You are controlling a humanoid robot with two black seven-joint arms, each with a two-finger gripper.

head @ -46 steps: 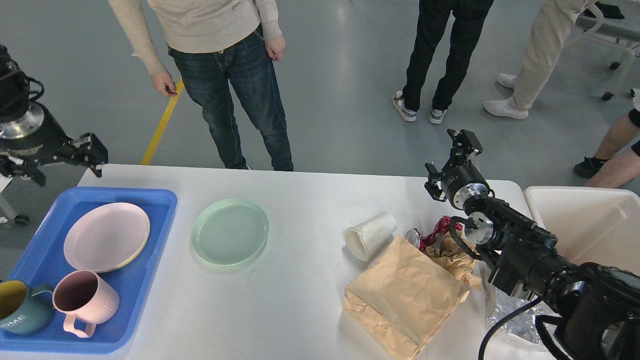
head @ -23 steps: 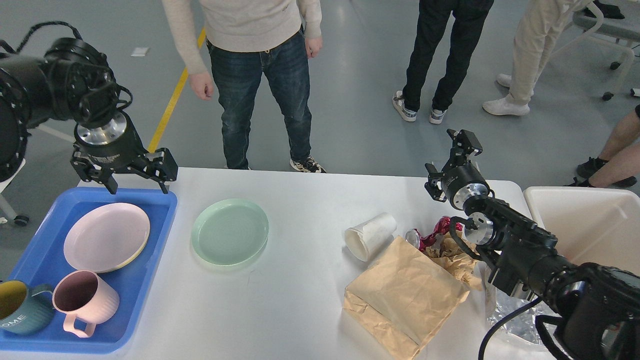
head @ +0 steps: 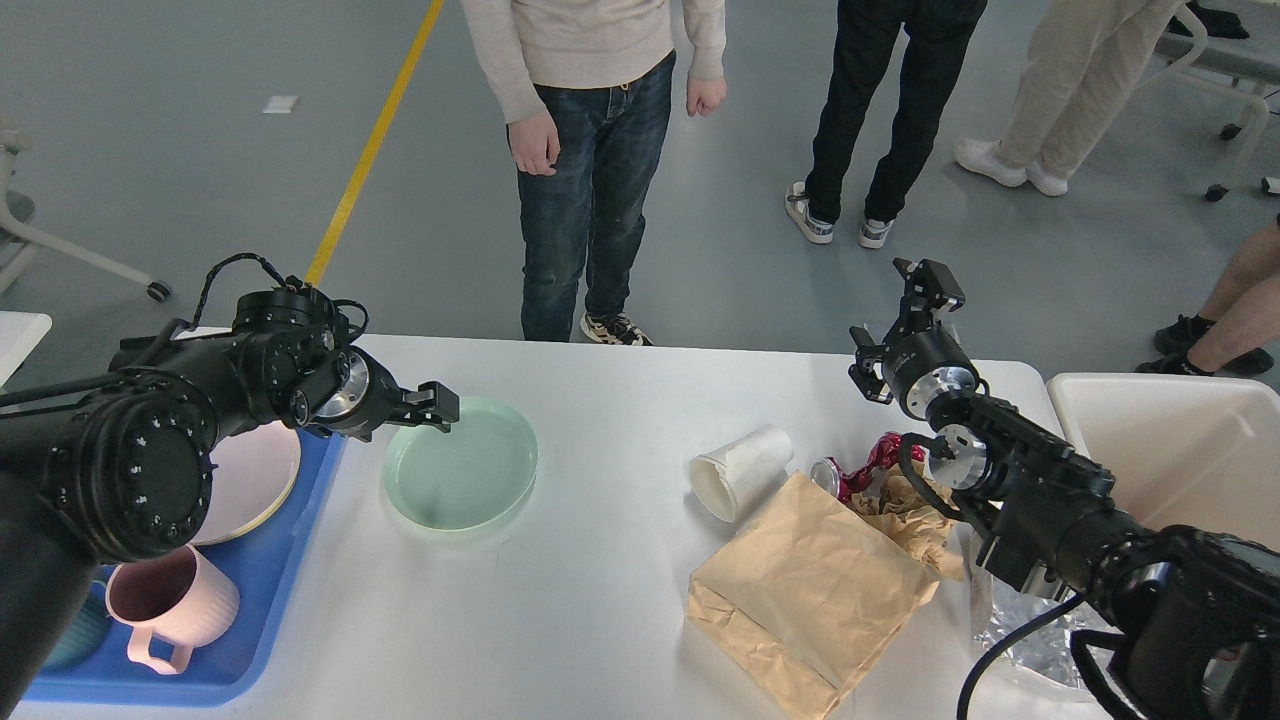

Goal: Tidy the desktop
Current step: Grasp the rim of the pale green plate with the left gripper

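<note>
The white desktop [head: 600, 600] holds a pale green plate [head: 460, 465] left of centre. My left gripper [head: 438, 408] reaches in from the left and hovers at the plate's far left rim, fingers apart and empty. On the right lie a tipped white paper cup [head: 740, 470], a brown paper bag [head: 810, 590], a crushed red can [head: 860, 468] and crumpled brown paper [head: 915, 515]. My right gripper [head: 925, 280] is raised above the table's far right edge and holds nothing. Its two fingers are plainly apart.
A blue tray [head: 255, 600] at the left edge holds a pink plate [head: 260, 470], a pink mug [head: 165, 600] and a mostly hidden teal mug [head: 75, 635]. A cream-white bin [head: 1170, 450] stands at the right. Clear plastic [head: 1030, 640] lies under my right arm. People stand beyond the far edge.
My left arm has swung in from the far left, over the tray, and come down to the green plate's rim. The person in jeans has stepped right. My right arm has not moved.
</note>
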